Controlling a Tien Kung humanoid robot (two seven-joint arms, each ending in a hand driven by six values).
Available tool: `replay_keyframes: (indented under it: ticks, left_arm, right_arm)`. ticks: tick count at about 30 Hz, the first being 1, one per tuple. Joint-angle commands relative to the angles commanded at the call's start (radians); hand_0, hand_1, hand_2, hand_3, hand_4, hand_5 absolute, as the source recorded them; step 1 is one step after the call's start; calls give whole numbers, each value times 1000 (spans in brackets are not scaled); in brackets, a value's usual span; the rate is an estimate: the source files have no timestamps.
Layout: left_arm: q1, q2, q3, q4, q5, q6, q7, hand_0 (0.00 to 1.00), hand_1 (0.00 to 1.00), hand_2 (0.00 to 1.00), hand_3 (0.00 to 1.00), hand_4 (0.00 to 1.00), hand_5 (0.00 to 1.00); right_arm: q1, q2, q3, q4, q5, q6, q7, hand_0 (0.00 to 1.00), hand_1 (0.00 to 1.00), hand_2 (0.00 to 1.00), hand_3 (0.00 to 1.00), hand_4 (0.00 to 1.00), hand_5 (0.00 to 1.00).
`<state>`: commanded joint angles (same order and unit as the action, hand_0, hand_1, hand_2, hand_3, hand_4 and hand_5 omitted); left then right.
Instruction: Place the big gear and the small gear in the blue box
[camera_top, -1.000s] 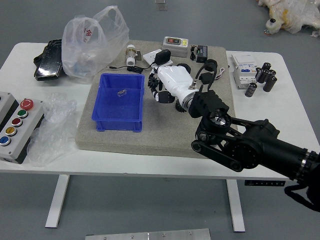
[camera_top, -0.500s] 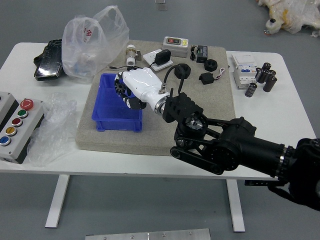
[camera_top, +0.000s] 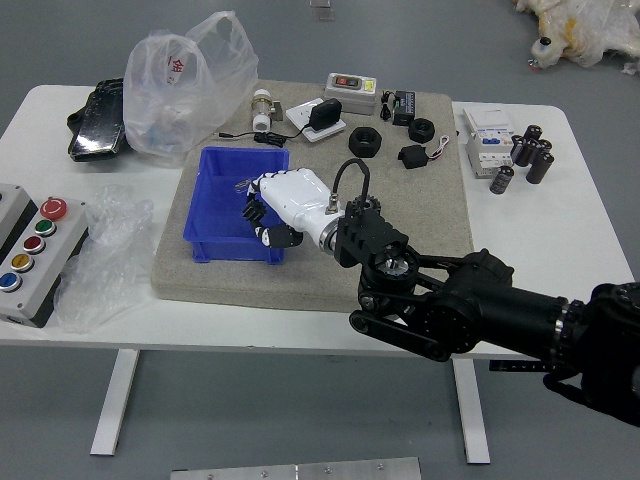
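Small metallic piece (camera_top: 243, 185) inside blue box (camera_top: 212, 215) — can't confirm it's a gear. Right hand (camera_top: 262, 218) over box's right side — can't tell if gripping or empty. Box sits on grey mat (camera_top: 200, 285).

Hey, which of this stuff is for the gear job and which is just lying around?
For the job:
- blue box
- right hand, over the box
- small metal piece in the box, possibly a gear

Apparently just lying about:
- plastic bag
- black cylinders
- button panel
- black pouch
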<state>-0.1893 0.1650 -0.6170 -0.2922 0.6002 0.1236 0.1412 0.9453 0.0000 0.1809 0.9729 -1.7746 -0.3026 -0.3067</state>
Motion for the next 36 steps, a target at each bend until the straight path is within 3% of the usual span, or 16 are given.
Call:
replay_keyframes:
  ticks: [1, 7, 17, 22, 36]
  left_arm:
    - [0, 0, 0, 0, 0, 0, 0, 698, 657, 642, 808, 680, 296]
    - [2, -3, 4, 0, -7, 0, -2, 698, 657, 642, 809, 680, 296]
    - [6, -4, 8, 1, -17, 3, -5, 698, 657, 642, 808, 680, 296]
    - [4, -4, 3, 1, -11, 2, -4, 698, 657, 642, 806, 679, 297]
    - [0, -3, -1, 1, 1, 0, -1, 698, 656, 642, 805, 679, 297]
  right_arm:
    - [-2, 0, 4, 1, -2, 0, 0, 742, 839, 868, 853, 886, 391]
    - [-25, -16, 106, 16, -8, -3, 4, 748, 839, 871, 863, 917, 394]
    - [-80, -119, 258, -11, 20, -29, -49, 739, 814, 844, 845, 908, 391]
    - [-88, -133, 244, -33, 42, -28, -65, 716, 785, 823, 826, 874, 362]
    - [-38, -107, 72, -195, 229, -17, -48, 716, 780, 820, 821, 853, 354]
